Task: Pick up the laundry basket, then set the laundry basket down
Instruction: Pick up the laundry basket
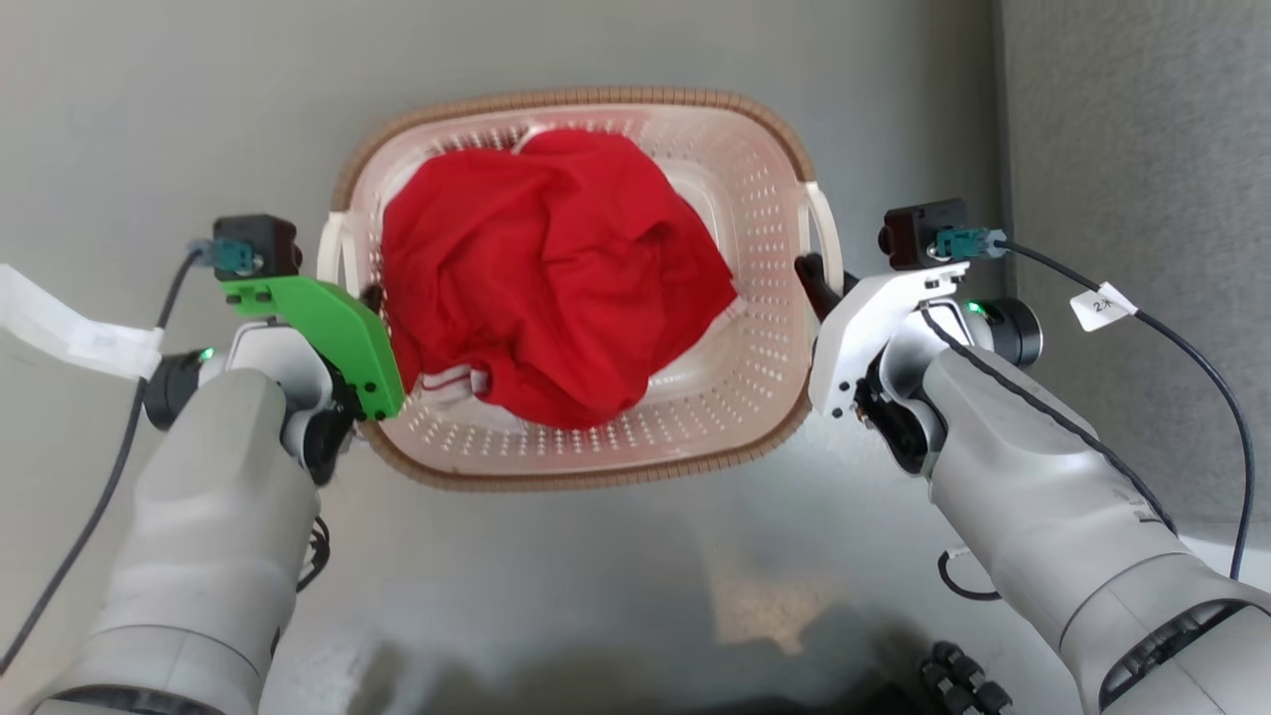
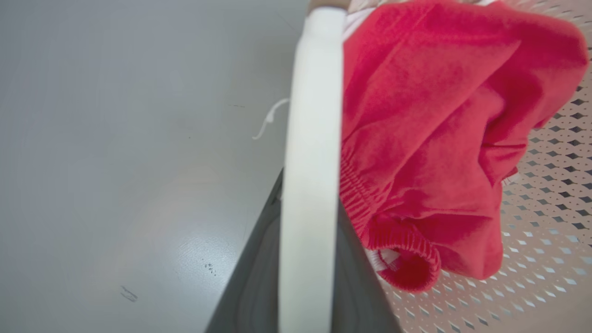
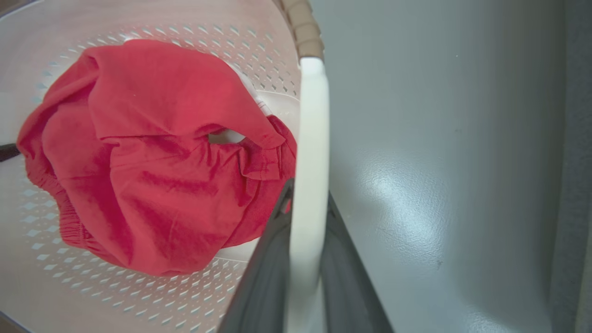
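The laundry basket (image 1: 740, 338), cream-white with perforated walls and a brown woven-look rim, sits in the middle of the head view over a grey floor. A crumpled red garment (image 1: 556, 278) lies inside it. My left gripper (image 1: 372, 298) is at the basket's left loop handle (image 1: 333, 243). In the left wrist view that white handle (image 2: 312, 115) runs between my two dark fingers (image 2: 256, 268), clamped. My right gripper (image 1: 809, 273) is at the right loop handle (image 1: 826, 223). The right wrist view shows that handle (image 3: 312, 129) held between the fingers (image 3: 347, 277). I cannot tell whether the basket touches the floor.
A darker grey vertical panel (image 1: 1132, 199) stands close to the right of the basket and my right arm. Black cables trail from both wrists. A white strip (image 1: 79, 338) lies at the left edge. The smooth grey floor (image 1: 149, 119) stretches ahead and to the left.
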